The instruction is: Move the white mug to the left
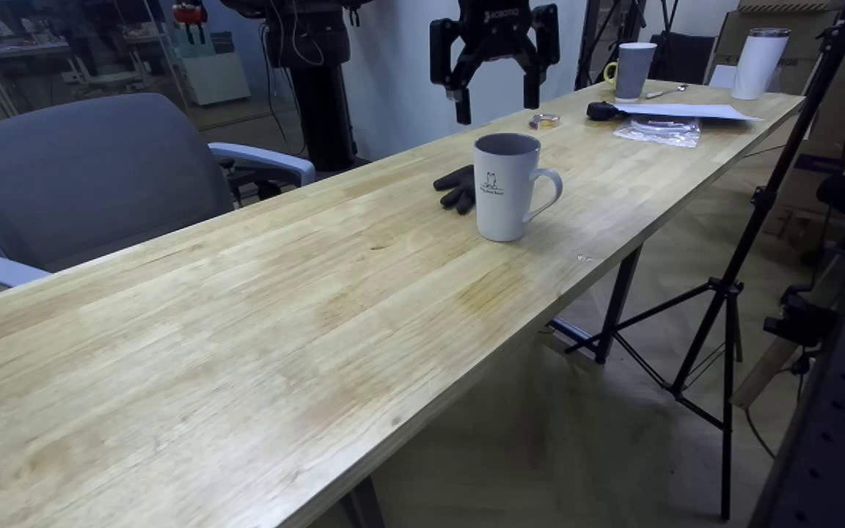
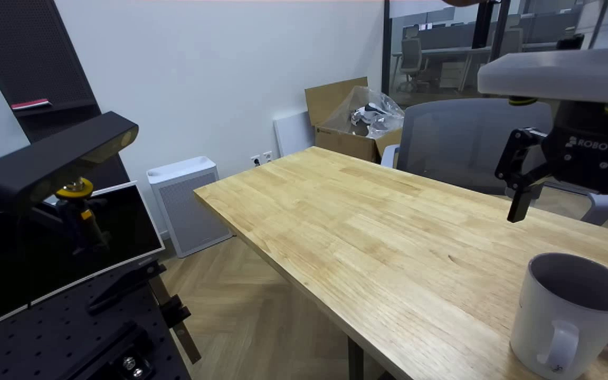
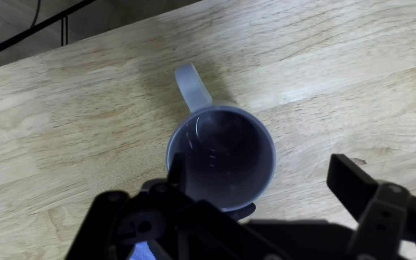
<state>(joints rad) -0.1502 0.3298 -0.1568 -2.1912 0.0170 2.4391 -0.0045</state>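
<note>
The black two-finger claw (image 1: 497,105) points downward above the light wooden desk (image 1: 283,315), jaws set wide apart. The white cylindrical ceramic mug (image 1: 508,194) (dark grey inside, loop handle on one side) stands upright on the desk below the claw, apart from its fingertips (image 3: 349,180). In the wrist view, one fingertip overlaps the mug's rim; the opposite fingertip appears well clear of it, to the side, over the desk. The handle points away from the claw. A dark grey glove (image 1: 464,189) lies on the desk below the claw, just beside the mug. In an exterior view, a grey cylindrical cup with a yellow handle (image 1: 635,72) and a tall white cylindrical tumbler (image 1: 760,64) stand well beyond the claw.
</note>
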